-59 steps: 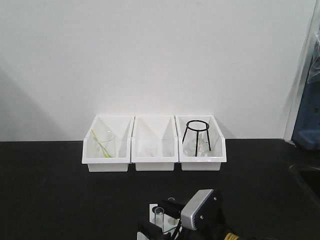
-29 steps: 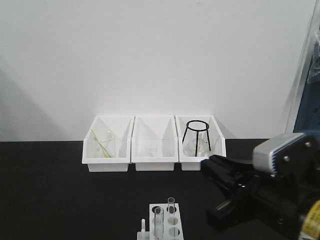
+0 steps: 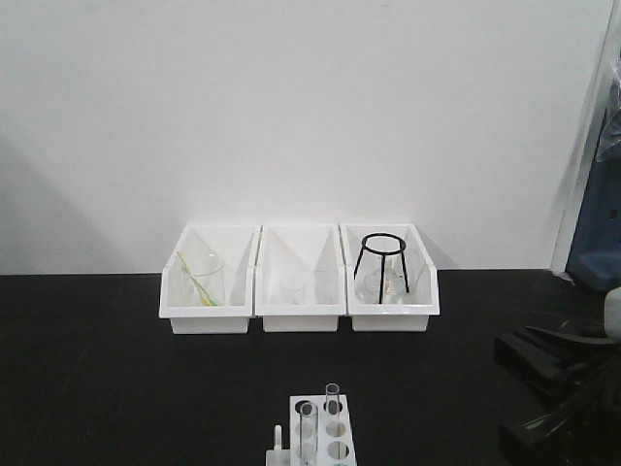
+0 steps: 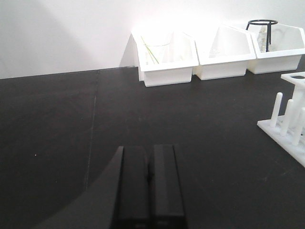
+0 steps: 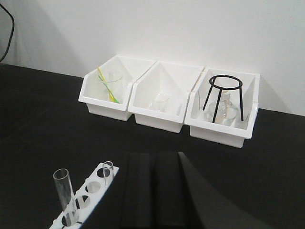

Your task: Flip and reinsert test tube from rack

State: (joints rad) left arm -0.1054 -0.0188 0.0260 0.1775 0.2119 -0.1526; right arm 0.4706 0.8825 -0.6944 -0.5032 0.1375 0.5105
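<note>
right gripper [image 5: 152, 191] fingers together, withdrawn rightward | left gripper [image 4: 148, 191] closed | rack [image 3: 315, 442] holds two tubes

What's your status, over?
Left gripper shut, empty. Right gripper shut, empty. Two test tubes upright in rack. Nothing blocking.

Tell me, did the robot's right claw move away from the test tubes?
Yes. The right claw has pulled back to the right edge of the front view, well clear of the rack it was over before.
</note>
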